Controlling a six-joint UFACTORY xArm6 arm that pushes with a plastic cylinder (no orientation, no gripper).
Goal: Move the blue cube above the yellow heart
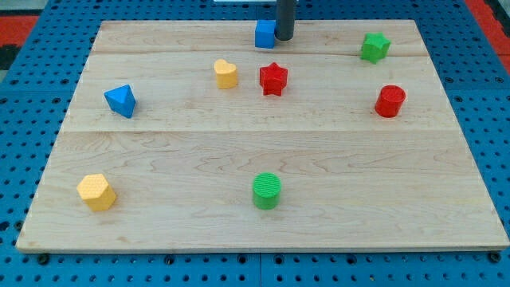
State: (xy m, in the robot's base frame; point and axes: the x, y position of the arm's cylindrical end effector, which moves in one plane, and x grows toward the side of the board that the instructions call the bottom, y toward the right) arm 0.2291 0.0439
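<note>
The blue cube [264, 34] sits near the top edge of the wooden board, a little right of and above the yellow heart [225, 73]. My tip [284, 37] is the end of the dark rod, touching or almost touching the cube's right side. The yellow heart lies below and to the left of the cube, beside the red star [273, 79].
A blue triangular block [120, 100] lies at the left. A yellow hexagon [96, 192] sits at the bottom left. A green cylinder [267, 190] is at the bottom middle. A red cylinder [390, 101] and a green star [374, 47] are at the right. The board's edge [255, 250] borders blue pegboard.
</note>
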